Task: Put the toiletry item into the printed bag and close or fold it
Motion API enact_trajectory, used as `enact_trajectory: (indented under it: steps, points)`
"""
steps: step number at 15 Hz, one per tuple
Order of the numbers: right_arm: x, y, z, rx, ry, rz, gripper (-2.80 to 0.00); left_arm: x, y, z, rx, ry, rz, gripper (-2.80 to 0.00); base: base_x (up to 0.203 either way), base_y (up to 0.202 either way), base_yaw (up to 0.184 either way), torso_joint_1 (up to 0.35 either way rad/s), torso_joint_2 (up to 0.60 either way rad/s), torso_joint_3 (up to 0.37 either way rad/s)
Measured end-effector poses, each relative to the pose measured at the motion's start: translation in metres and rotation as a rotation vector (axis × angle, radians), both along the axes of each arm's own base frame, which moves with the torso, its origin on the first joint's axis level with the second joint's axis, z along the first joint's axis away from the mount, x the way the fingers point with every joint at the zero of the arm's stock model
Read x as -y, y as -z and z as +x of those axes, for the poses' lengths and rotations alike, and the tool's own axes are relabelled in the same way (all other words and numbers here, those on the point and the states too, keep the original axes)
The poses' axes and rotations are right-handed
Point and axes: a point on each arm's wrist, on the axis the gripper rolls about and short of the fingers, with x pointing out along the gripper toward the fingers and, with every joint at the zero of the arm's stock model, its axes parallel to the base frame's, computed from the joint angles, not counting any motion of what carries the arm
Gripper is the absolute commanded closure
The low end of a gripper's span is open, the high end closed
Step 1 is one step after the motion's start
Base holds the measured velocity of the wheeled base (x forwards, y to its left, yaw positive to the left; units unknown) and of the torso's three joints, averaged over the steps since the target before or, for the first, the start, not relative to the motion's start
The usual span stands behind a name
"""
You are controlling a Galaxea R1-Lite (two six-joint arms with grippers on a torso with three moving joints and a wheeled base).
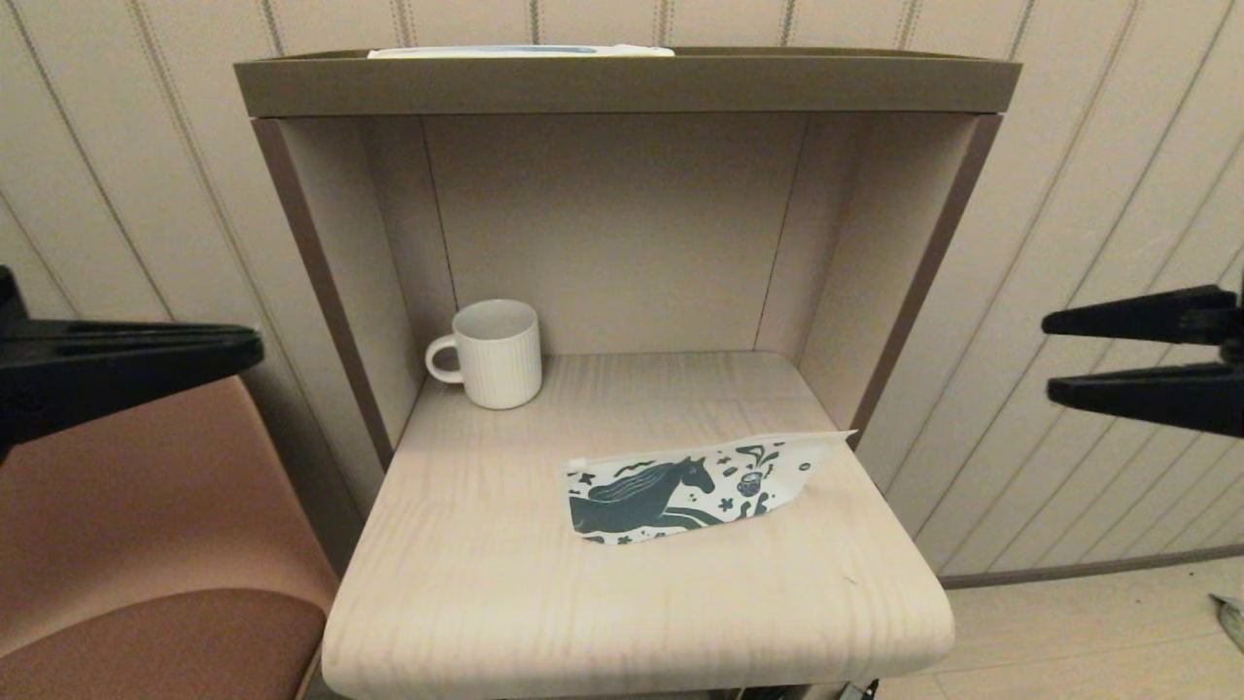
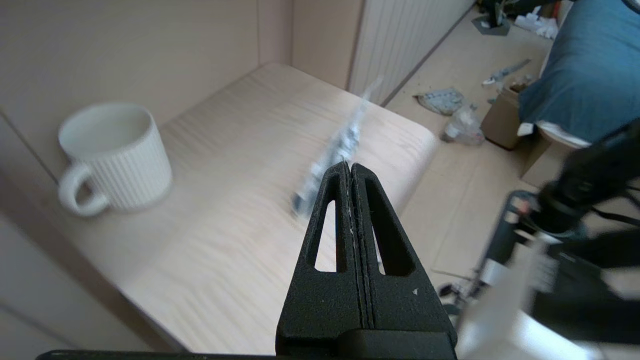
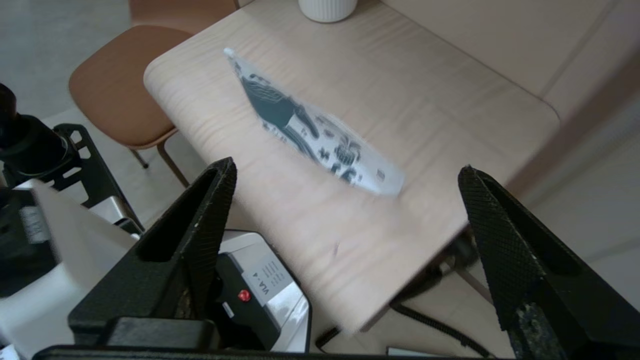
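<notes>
The printed bag [image 1: 680, 483] stands on its long edge on the light wooden shelf [image 1: 632, 612], right of its middle, horse print facing the front. The right wrist view shows the printed bag [image 3: 300, 120] as a long strip; in the left wrist view the printed bag [image 2: 340, 142] is blurred. No slim white tube shows in any view. My left gripper [image 1: 255, 352] hovers off the shelf's left side, shut on nothing, its fingertips [image 2: 345, 172] pressed together. My right gripper [image 1: 1048, 358] hovers off the right side, open and empty, fingers [image 3: 220, 200] wide apart.
A ribbed white mug [image 1: 496, 352] stands at the back left of the shelf, against the cabinet's left wall [image 1: 330, 292]. A brown chair [image 1: 146, 544] sits left of the cabinet. A flat white item [image 1: 520, 51] lies on the top board.
</notes>
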Motion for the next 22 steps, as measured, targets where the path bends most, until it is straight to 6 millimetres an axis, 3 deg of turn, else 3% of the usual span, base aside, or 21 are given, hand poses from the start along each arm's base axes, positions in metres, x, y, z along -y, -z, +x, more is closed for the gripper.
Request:
enact_trajectory:
  steps: [5,10,11,15,22]
  points:
    - [0.003,0.004,-0.06,-0.008,0.083,0.018,-2.8,-0.021,0.003,-0.069,-0.035,-0.149,-0.019,0.0,0.0,0.0,0.0,0.0,0.0,0.0]
    - [0.003,0.005,-0.089,0.028,0.151,0.031,-2.8,-0.032,0.012,-0.108,-0.02,-0.216,-0.019,0.0,0.0,0.0,0.0,0.0,0.0,0.0]
    - [0.003,0.005,-0.092,0.02,0.165,0.047,0.0,-0.034,0.013,-0.112,-0.012,-0.227,-0.021,0.0,0.0,0.0,0.0,0.0,0.0,0.0]
    - [0.002,0.004,-0.103,0.025,0.193,0.07,0.0,-0.039,0.017,-0.127,-0.028,-0.299,-0.039,0.0,0.0,0.0,0.0,0.0,0.0,0.0]
    - [0.0,0.001,-0.123,0.037,0.285,0.118,0.0,-0.051,0.028,-0.156,-0.094,-0.611,-0.067,0.0,0.0,0.0,0.0,0.0,0.0,0.0]
